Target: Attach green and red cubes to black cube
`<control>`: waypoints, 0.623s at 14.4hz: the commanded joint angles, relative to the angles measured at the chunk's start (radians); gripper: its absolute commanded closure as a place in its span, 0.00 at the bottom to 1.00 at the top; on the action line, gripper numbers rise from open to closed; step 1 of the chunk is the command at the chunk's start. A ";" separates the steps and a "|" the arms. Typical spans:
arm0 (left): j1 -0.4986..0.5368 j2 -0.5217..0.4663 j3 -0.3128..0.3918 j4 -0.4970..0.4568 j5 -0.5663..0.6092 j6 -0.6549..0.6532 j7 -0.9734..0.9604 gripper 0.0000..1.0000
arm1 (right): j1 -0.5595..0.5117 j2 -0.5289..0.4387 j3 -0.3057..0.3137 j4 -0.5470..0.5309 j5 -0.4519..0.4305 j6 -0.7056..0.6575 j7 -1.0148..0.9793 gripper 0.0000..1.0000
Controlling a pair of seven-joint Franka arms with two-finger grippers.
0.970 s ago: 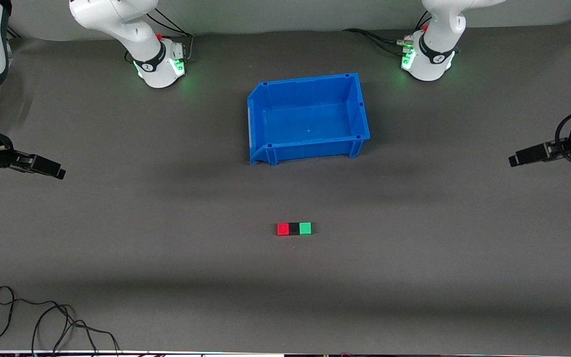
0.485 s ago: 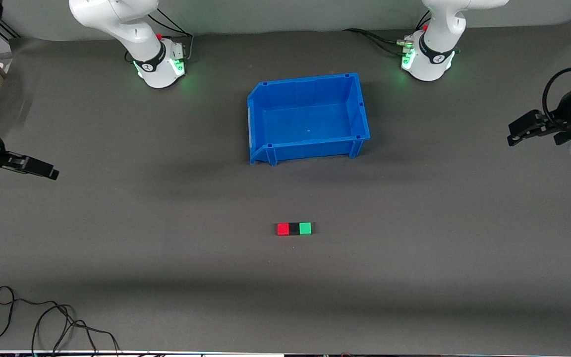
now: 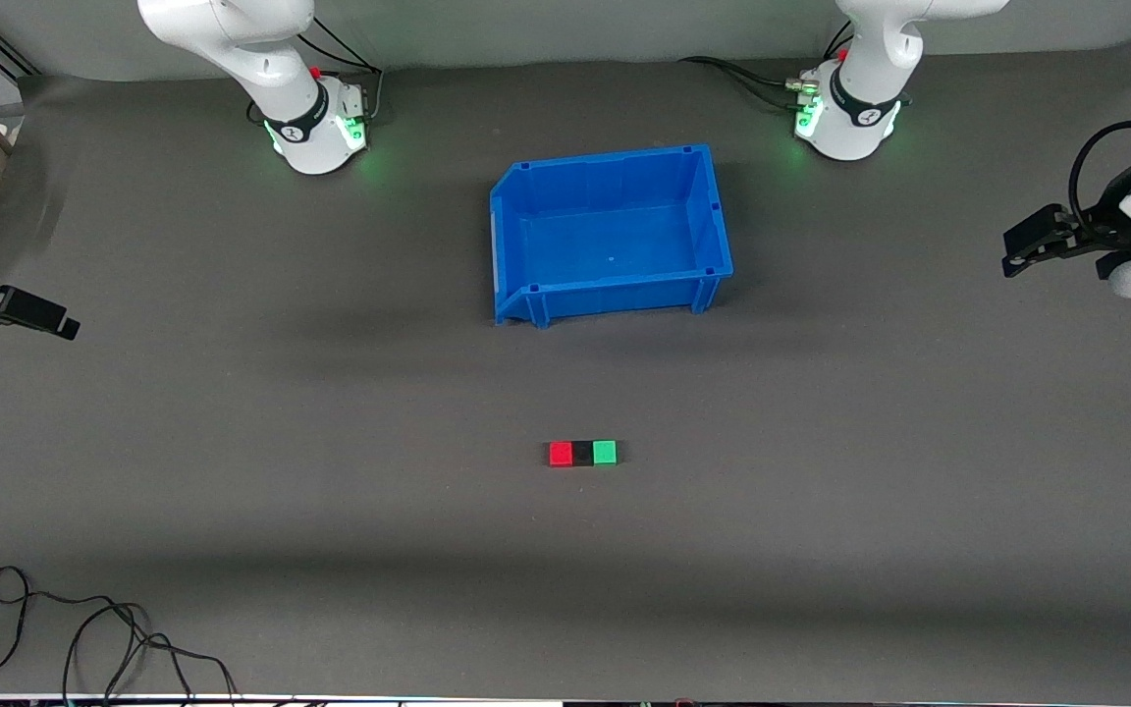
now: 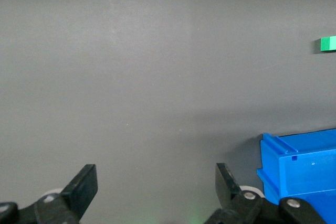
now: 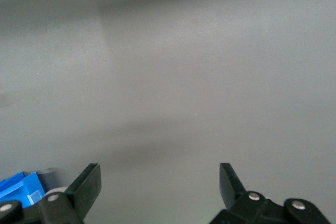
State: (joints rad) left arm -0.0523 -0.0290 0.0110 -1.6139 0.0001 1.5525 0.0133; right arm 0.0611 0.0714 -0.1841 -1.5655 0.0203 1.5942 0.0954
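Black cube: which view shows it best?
The front view. The black cube sits in plain sight on the table, touching the red cube and the green cube on either side. The left wrist view catches only the green cube at its edge; the right wrist view shows no cubes.

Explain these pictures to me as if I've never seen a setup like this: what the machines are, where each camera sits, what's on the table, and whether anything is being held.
Two white robot arms stand at a table covered in dark grey cloth. The wide picture looks down from a high camera facing them. The other two come from cameras on the arms' wrists, looking past their own black fingers.

The left gripper hangs over its end of the table, the right gripper over the other end. Both are open and hold nothing.

An open blue plastic bin sits mid-table. Nearer the front camera lies a row of three small cubes touching: the red cube, the matte black cube in the middle, and the green cube.
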 commanded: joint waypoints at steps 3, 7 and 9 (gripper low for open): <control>-0.007 -0.025 0.009 -0.012 0.014 -0.015 0.025 0.00 | 0.003 -0.035 0.014 -0.062 -0.028 0.038 -0.025 0.00; -0.006 -0.023 0.010 -0.011 0.018 -0.015 0.030 0.00 | 0.003 -0.036 0.012 -0.064 -0.028 0.036 -0.025 0.00; -0.006 -0.022 0.010 -0.011 0.017 -0.017 0.030 0.00 | 0.003 -0.036 0.011 -0.062 -0.026 0.036 -0.025 0.00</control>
State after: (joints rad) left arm -0.0518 -0.0290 0.0150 -1.6138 0.0006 1.5460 0.0233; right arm 0.0630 0.0592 -0.1751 -1.6063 0.0168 1.6124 0.0897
